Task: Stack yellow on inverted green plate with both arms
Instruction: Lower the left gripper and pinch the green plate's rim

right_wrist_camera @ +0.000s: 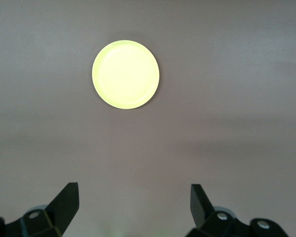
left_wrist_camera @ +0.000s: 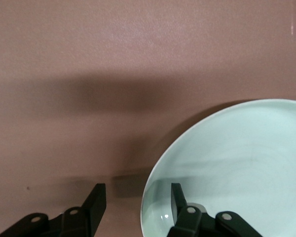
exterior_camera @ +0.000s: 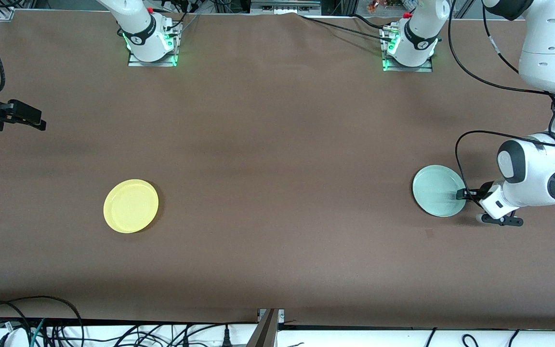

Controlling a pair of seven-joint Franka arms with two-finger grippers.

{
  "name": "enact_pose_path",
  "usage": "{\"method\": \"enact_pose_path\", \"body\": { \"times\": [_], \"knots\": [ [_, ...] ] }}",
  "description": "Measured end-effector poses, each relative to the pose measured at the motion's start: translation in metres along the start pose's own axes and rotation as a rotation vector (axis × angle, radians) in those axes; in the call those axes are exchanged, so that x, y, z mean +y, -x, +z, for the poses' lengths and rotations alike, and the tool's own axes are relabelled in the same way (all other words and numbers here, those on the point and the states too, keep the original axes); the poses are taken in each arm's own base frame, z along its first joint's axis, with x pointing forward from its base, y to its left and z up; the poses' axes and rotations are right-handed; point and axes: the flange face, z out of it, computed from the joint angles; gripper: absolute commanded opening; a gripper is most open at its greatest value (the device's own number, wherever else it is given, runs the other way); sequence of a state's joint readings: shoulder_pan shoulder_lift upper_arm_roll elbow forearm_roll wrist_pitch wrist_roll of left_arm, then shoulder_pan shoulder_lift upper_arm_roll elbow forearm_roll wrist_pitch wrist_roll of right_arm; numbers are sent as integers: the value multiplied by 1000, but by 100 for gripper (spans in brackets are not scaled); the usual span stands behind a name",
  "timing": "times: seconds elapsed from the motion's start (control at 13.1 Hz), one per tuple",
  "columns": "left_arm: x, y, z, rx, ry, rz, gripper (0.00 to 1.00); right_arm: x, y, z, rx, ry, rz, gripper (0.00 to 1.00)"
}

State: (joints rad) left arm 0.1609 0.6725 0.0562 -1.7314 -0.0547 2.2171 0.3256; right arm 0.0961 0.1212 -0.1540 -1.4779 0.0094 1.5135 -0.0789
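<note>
The yellow plate (exterior_camera: pixel 131 206) lies flat on the brown table toward the right arm's end, and the right wrist view shows it (right_wrist_camera: pixel 126 74) whole. My right gripper (exterior_camera: pixel 36 123) hangs open over the table's edge at that end, well away from the plate, with nothing between its fingers (right_wrist_camera: pixel 133 190). The green plate (exterior_camera: pixel 439 191) lies hollow side up toward the left arm's end. My left gripper (exterior_camera: pixel 460 194) is low at its rim and open. One finger (left_wrist_camera: pixel 177 197) is over the plate's inside (left_wrist_camera: pixel 237 163) and the other (left_wrist_camera: pixel 96 200) is over bare table, with the rim between them.
Both arm bases (exterior_camera: pixel 152 43) (exterior_camera: pixel 408 48) stand along the table's edge farthest from the front camera. A black cable (exterior_camera: pixel 458 154) loops from the left arm just above the green plate. More cables (exterior_camera: pixel 41 323) lie along the table's edge nearest the front camera.
</note>
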Motion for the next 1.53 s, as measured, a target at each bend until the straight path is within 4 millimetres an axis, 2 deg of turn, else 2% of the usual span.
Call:
{"method": "enact_pose_path", "body": {
  "times": [0.54, 0.61, 0.77, 1.07, 1.23, 1.53],
  "knots": [
    [1, 2, -9, -16, 7, 5, 55, 1, 0, 0, 0, 0, 1, 100],
    [1, 2, -9, -17, 7, 5, 46, 1, 0, 0, 0, 0, 1, 100],
    [1, 2, -9, -17, 7, 7, 36, 0, 0, 0, 0, 0, 1, 100],
    [1, 3, -9, -18, 8, 12, 34, 1, 0, 0, 0, 0, 1, 100],
    [2, 3, -9, -19, 8, 13, 25, 1, 0, 0, 0, 0, 1, 100],
    [3, 2, -9, -20, 9, 15, 22, 1, 0, 0, 0, 0, 1, 100]
  ]
}}
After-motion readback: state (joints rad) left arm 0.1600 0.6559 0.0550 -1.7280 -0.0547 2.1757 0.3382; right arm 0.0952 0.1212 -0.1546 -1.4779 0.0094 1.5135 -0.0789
